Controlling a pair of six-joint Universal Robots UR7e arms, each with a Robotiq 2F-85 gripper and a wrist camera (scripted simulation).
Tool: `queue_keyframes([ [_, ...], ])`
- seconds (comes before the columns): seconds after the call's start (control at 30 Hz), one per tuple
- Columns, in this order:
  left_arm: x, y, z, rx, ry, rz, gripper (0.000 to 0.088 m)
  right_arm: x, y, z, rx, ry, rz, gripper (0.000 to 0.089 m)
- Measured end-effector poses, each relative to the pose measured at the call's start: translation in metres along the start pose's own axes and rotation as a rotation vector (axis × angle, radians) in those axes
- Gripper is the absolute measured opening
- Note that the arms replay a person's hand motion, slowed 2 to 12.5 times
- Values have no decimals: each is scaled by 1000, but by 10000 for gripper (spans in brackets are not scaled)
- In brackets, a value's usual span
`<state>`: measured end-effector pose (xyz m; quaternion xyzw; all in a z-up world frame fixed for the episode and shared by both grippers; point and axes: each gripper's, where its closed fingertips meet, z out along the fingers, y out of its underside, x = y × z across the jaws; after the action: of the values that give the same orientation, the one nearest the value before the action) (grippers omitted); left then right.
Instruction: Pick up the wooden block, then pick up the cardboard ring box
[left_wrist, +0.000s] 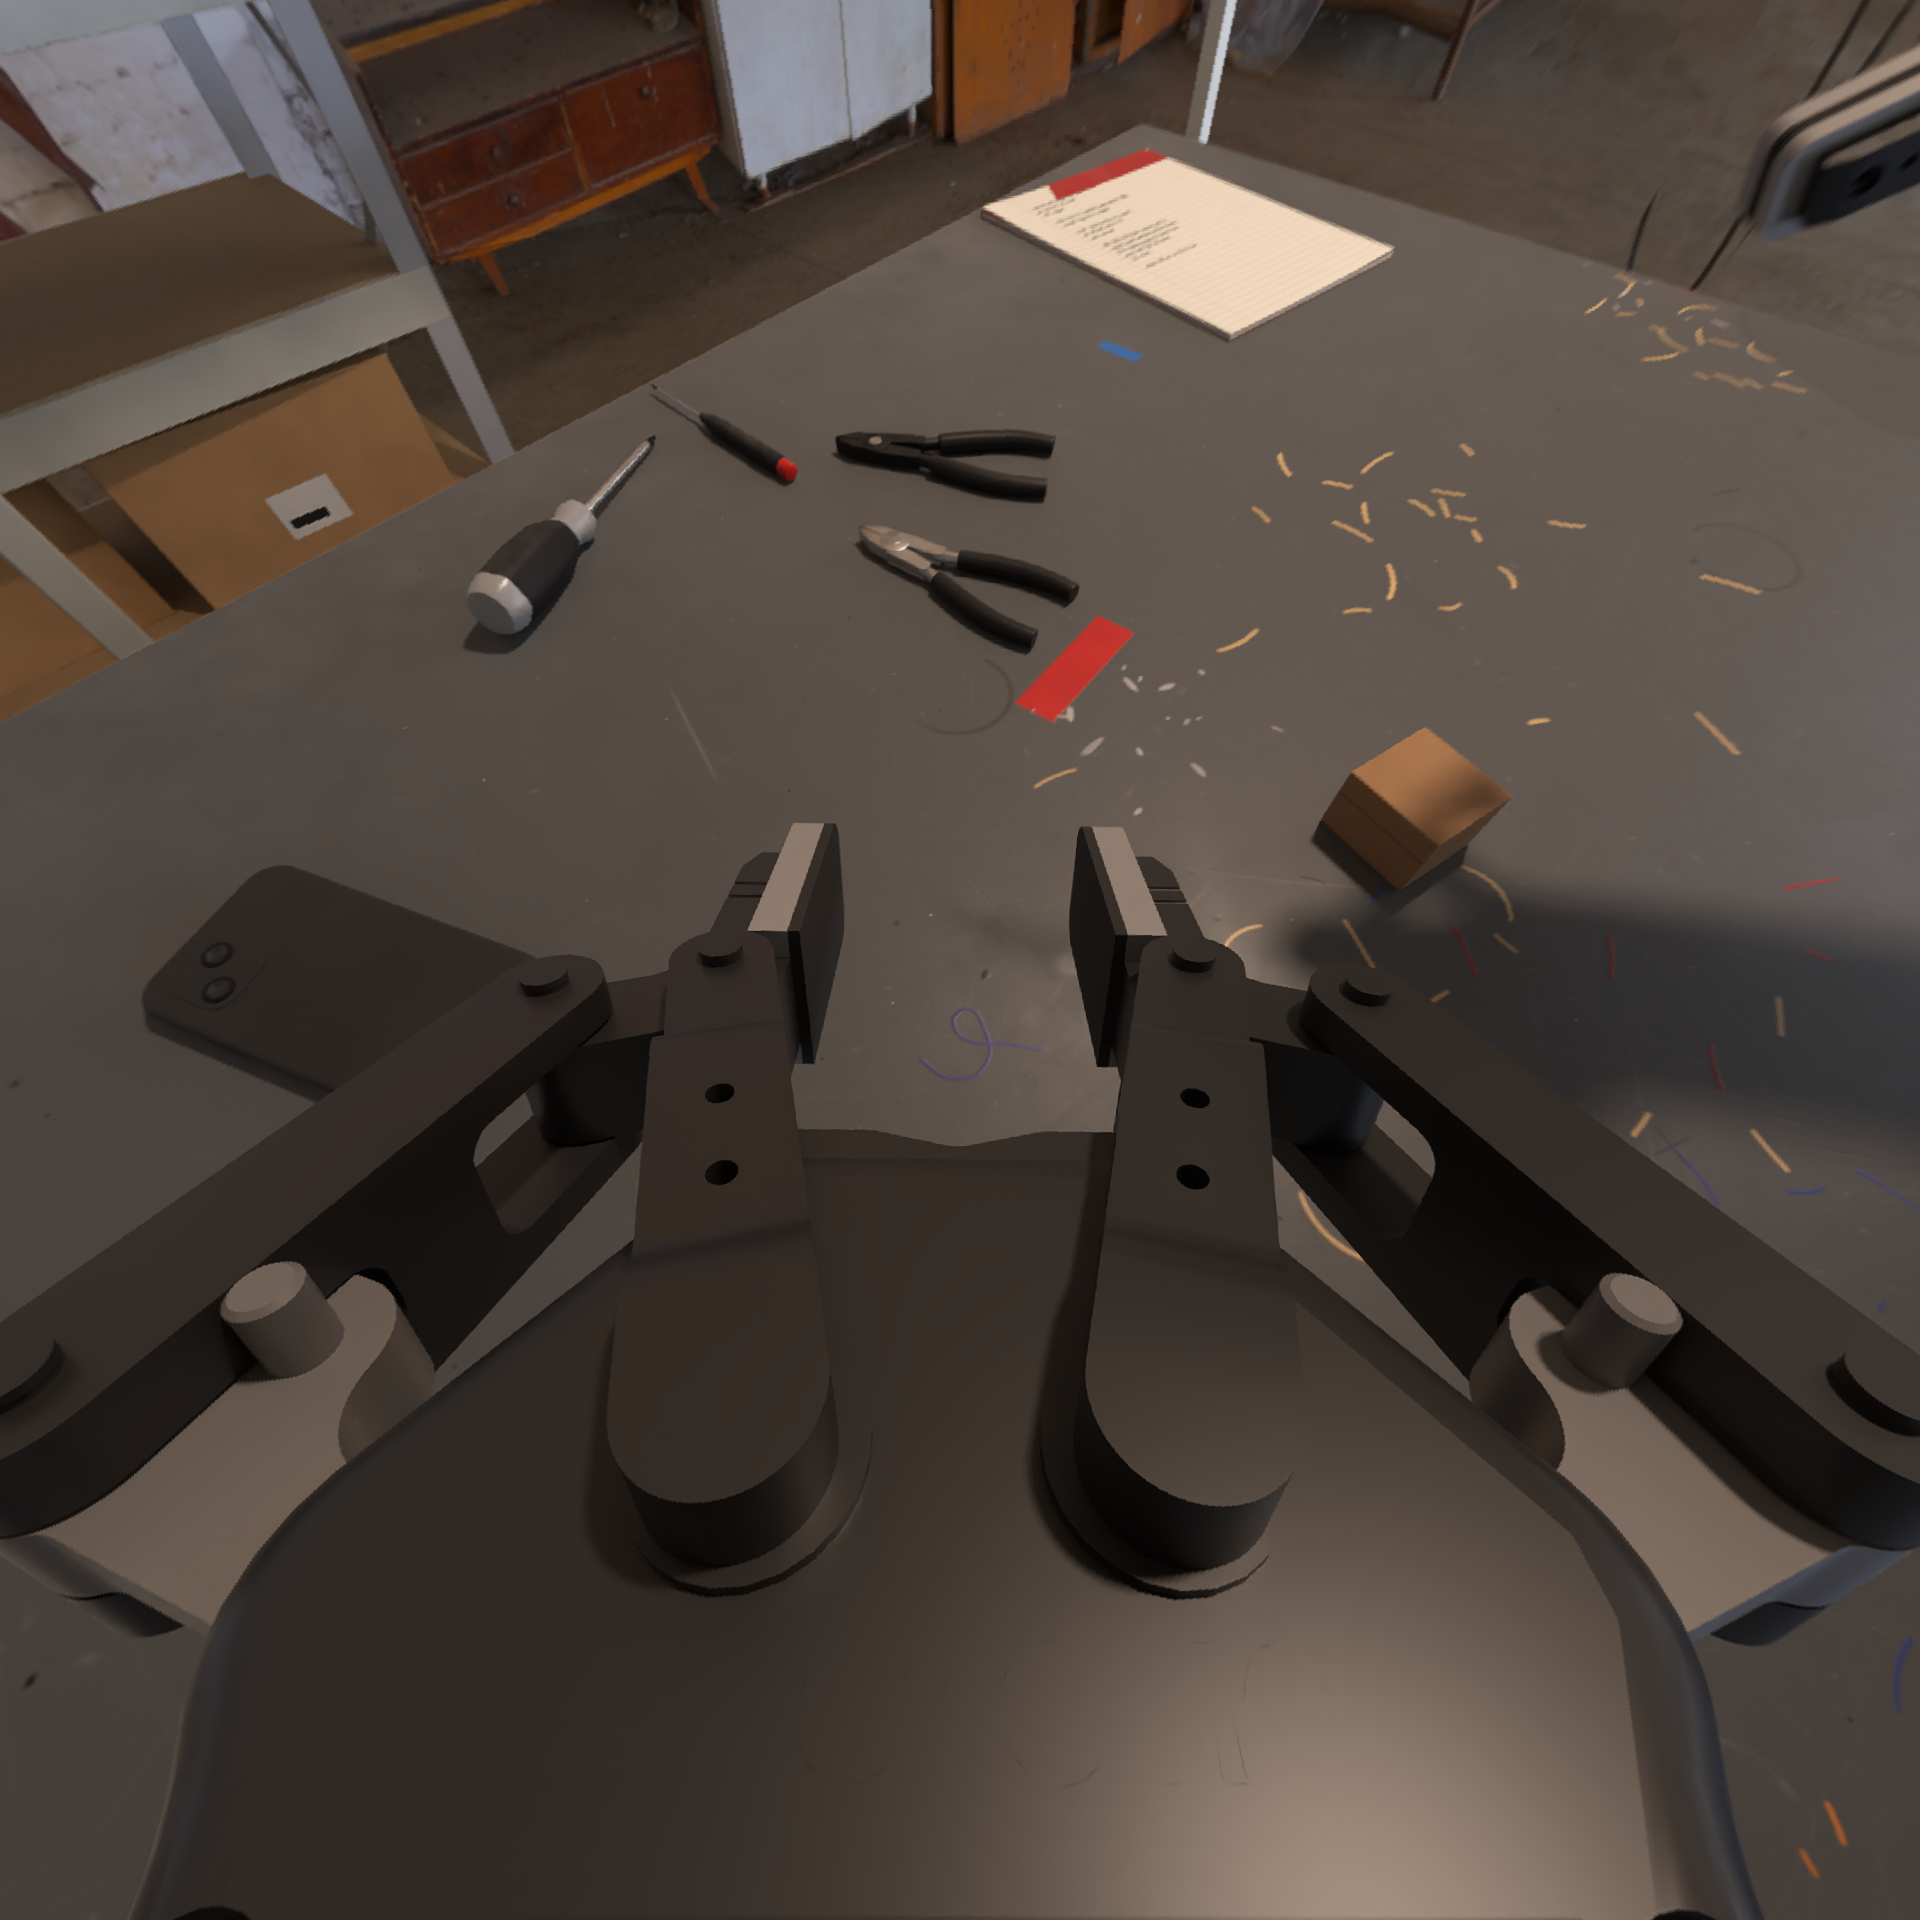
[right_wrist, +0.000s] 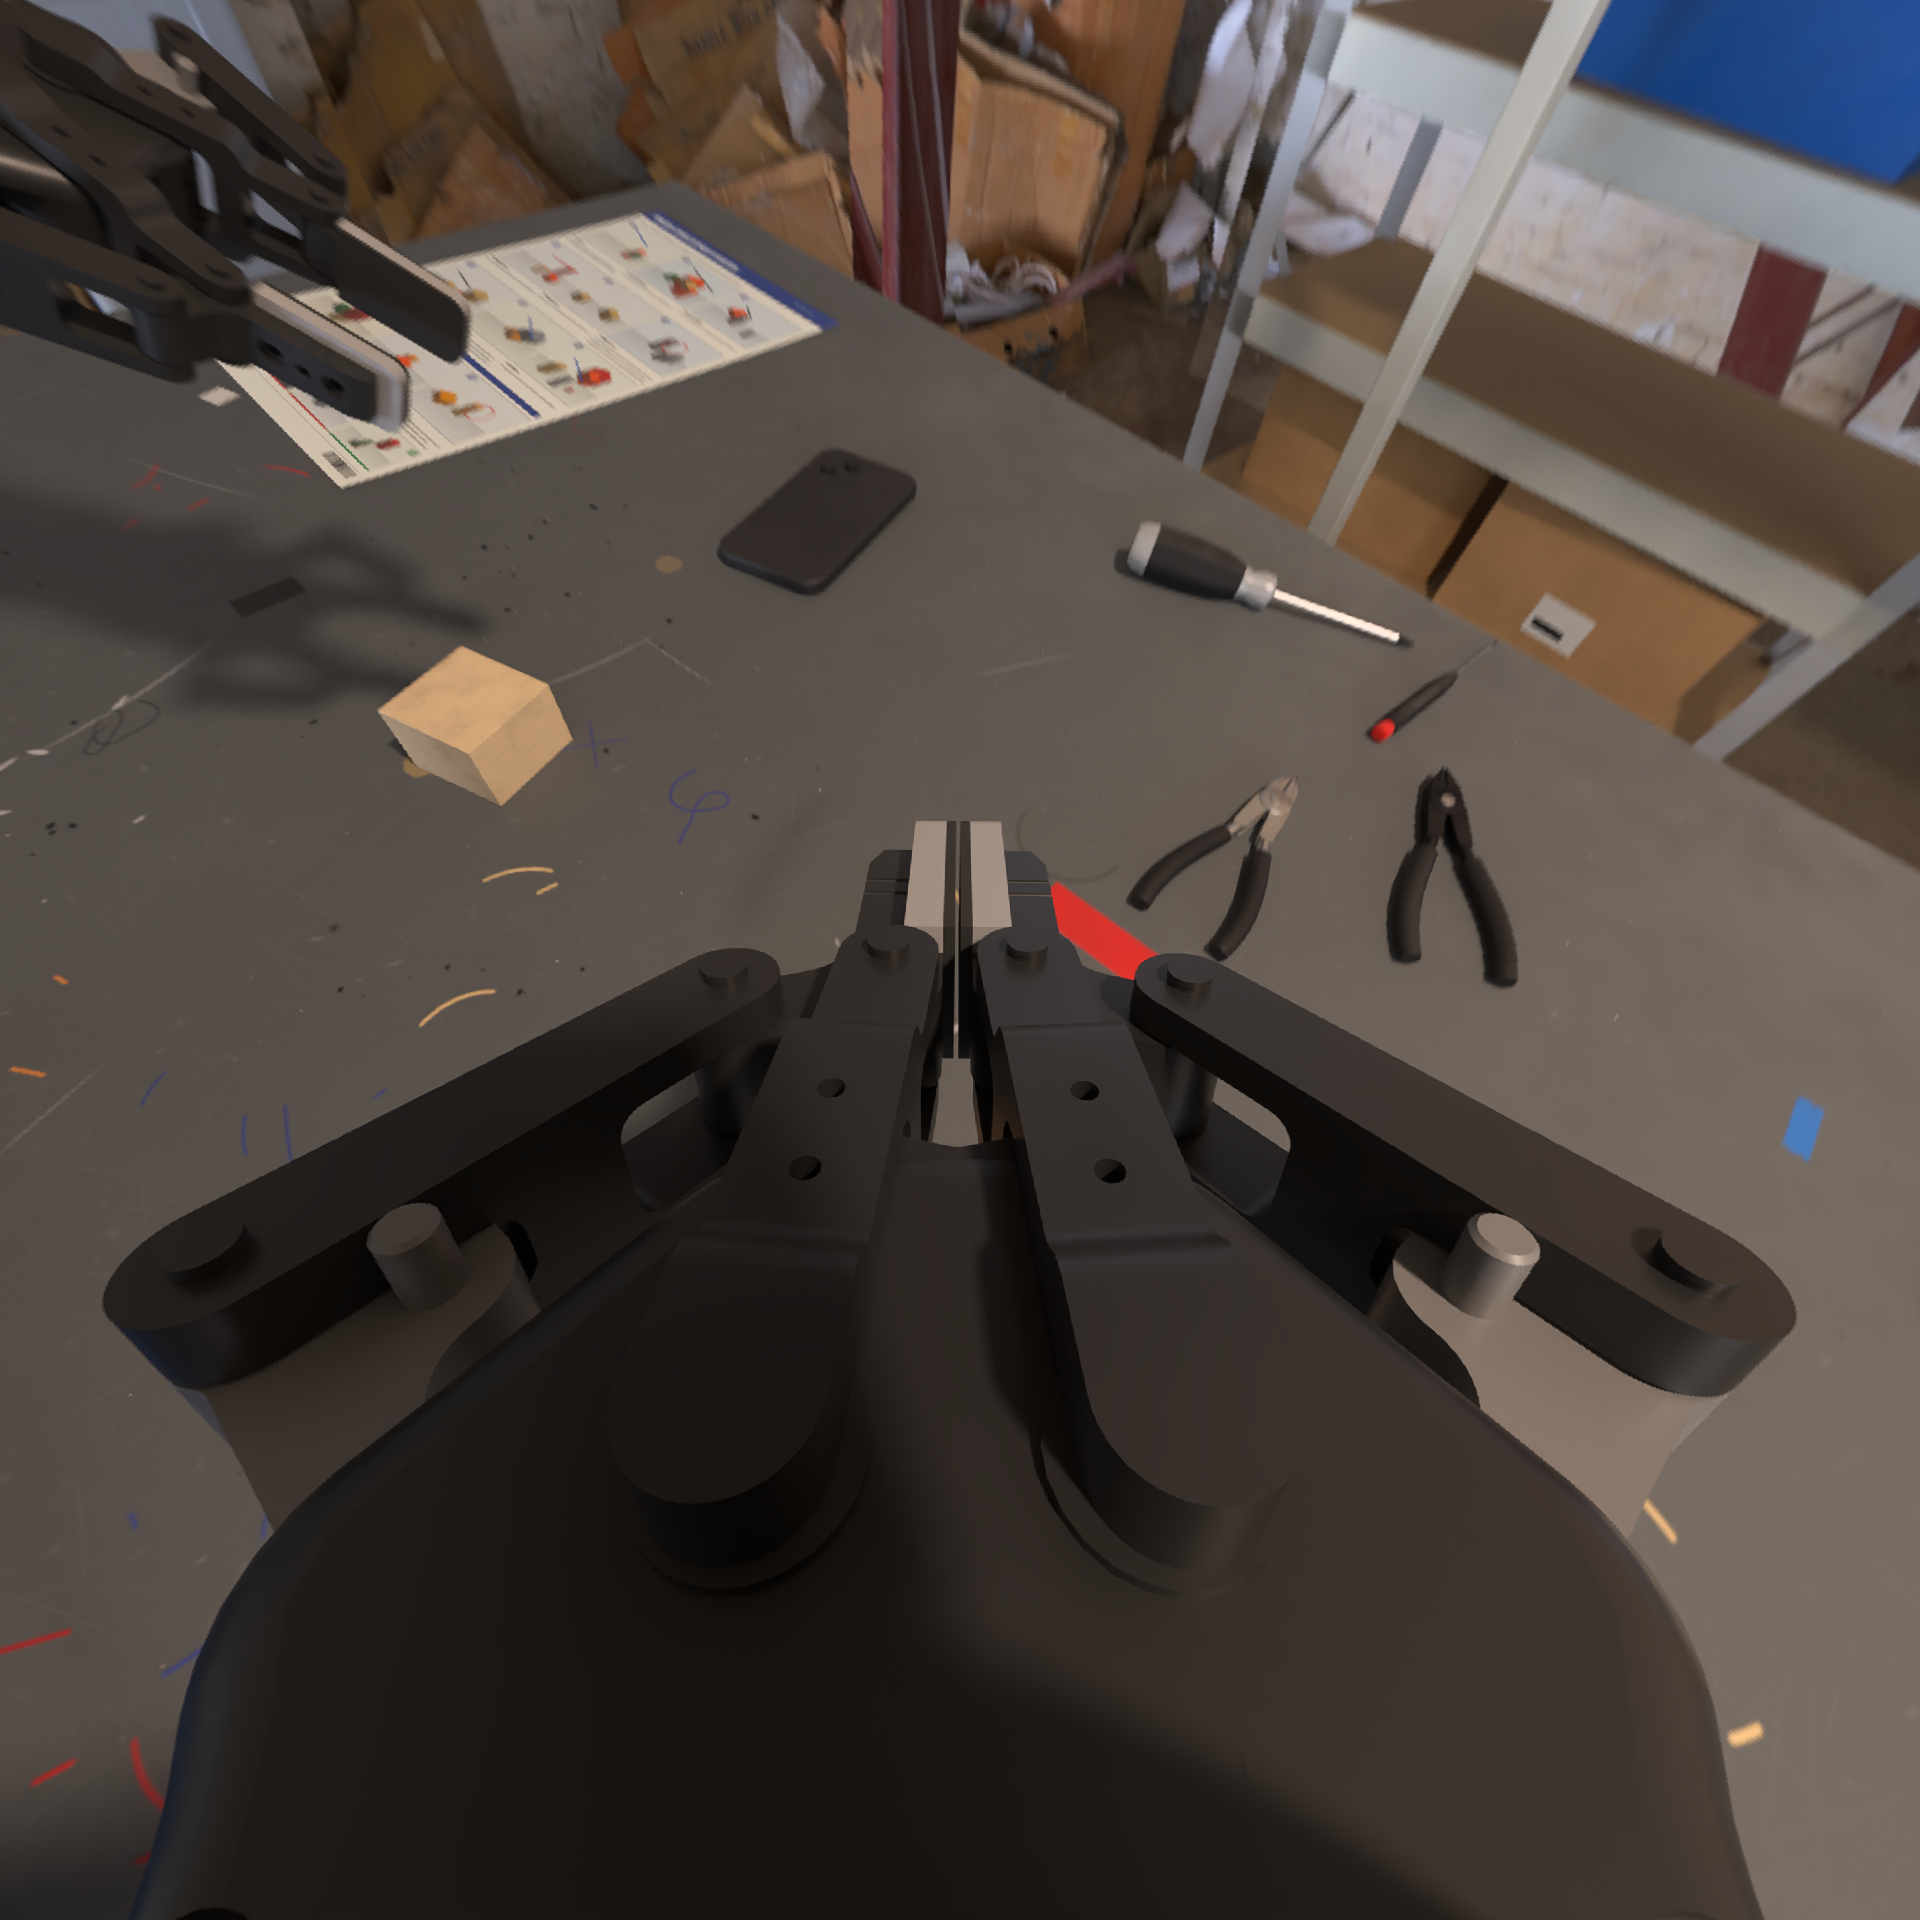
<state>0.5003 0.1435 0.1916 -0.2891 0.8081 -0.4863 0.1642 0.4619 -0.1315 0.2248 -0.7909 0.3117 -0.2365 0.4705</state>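
The wooden block (right_wrist: 478, 722), a pale cube, sits on the grey table in the right wrist view, ahead and to the left of my right gripper (right_wrist: 958, 862), which is shut and empty. The cardboard ring box (left_wrist: 1413, 805), a small brown cube with a lid seam, sits on the table in the left wrist view, to the right of and a little beyond my left gripper (left_wrist: 958, 883), which is open and empty above the table. The left gripper also shows in the right wrist view (right_wrist: 426, 364), hovering beyond the block. The block is not in the left wrist view.
A black phone (left_wrist: 312, 977) lies left of the left gripper. A large screwdriver (left_wrist: 561, 540), a small red-tipped screwdriver (left_wrist: 727, 431), two pliers (left_wrist: 945, 457) (left_wrist: 966, 577), red tape (left_wrist: 1075, 665) and a notepad (left_wrist: 1184, 239) lie farther off. A printed sheet (right_wrist: 582, 322) lies at the far edge.
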Motion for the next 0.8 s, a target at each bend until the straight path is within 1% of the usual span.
queue_keyframes([
  [0.2,-7,5,3,-43,-61,36,419,-1,-14,-18,112,-49,-50,77],
  [0.33,-12,8,5,-64,-102,53,419,-2,-19,-29,147,-82,-67,104],
  [0.43,-14,10,7,-83,-116,53,425,-1,-19,-34,147,-95,-74,131],
  [0.57,-13,15,10,-111,-114,47,431,1,-15,-39,128,-122,-76,187],
  [0.7,-14,21,13,-148,-116,37,432,4,-6,-40,100,-150,-80,221],
  [0.8,-15,26,15,-182,-124,33,432,11,3,-38,79,-150,-87,247],
])
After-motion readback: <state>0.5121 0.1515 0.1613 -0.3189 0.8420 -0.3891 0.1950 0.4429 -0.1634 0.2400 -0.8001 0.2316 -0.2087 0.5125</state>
